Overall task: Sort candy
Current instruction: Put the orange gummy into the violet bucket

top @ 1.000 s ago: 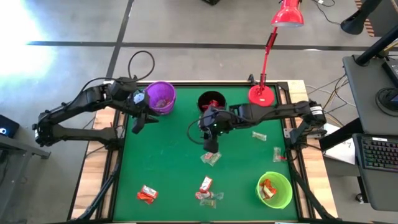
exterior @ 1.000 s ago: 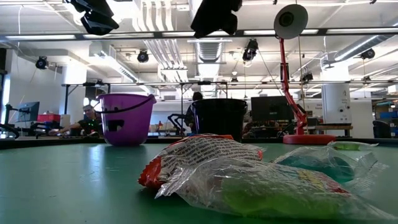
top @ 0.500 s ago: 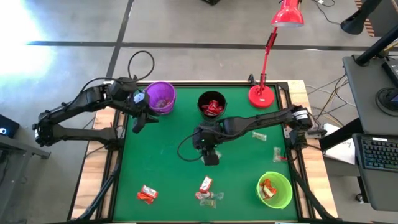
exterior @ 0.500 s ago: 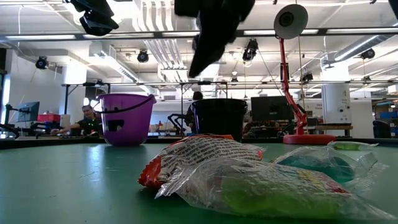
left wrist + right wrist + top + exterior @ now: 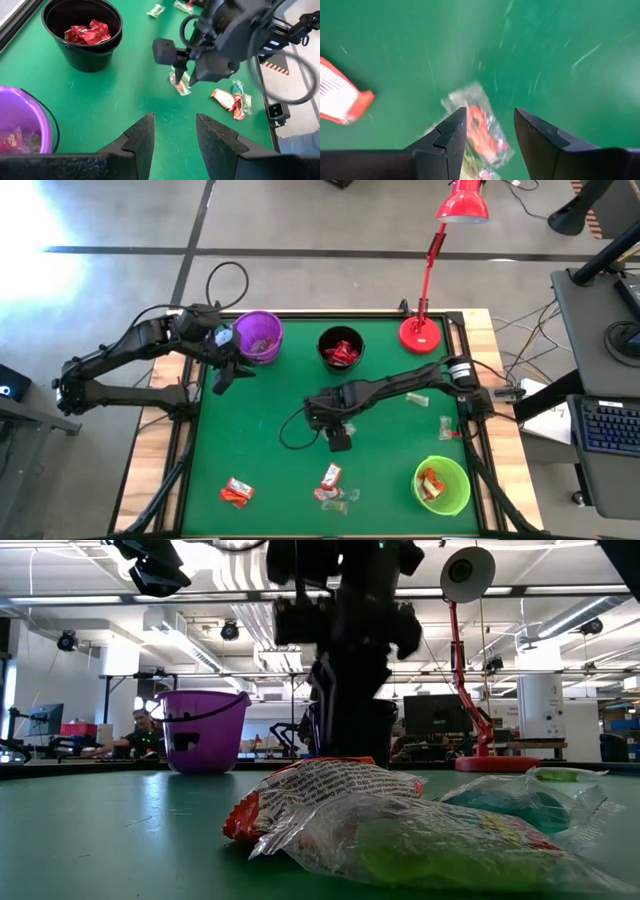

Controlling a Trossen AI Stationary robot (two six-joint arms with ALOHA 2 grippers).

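High view showed your right gripper [image 5: 340,442] low over the middle of the green worktop [image 5: 262,470], directly above a clear-wrapped candy [image 5: 180,81] with red inside. In the right wrist view its fingers [image 5: 451,131] stood apart with that sweet [image 5: 482,132] lying between them on the mat, not yet pinched. So you were in the pick step: lined up on one piece, nothing gripped.

Your left gripper [image 5: 220,375] waited near the far left corner, just beside the purple cup [image 5: 259,336]; the left wrist view showed its fingers [image 5: 140,137] spread and empty.

The rest of the candy was scattered. An orange-red piece [image 5: 236,493] lay near the front edge toward the left, and a small cluster [image 5: 333,487] sat near the front edge at the centre. Two pale green pieces [image 5: 417,397] lay toward the right edge. Red sweets already sat in the black cup [image 5: 341,348] at the far edge, and orange-red ones in the green cup [image 5: 441,484] at the front right corner.

Next, I judge you needed to go down the last bit, keep the wrapper centred and close on its body, not its loose crinkly edge, which would likely slip. Then lift clear and carry it to the cup that matched.
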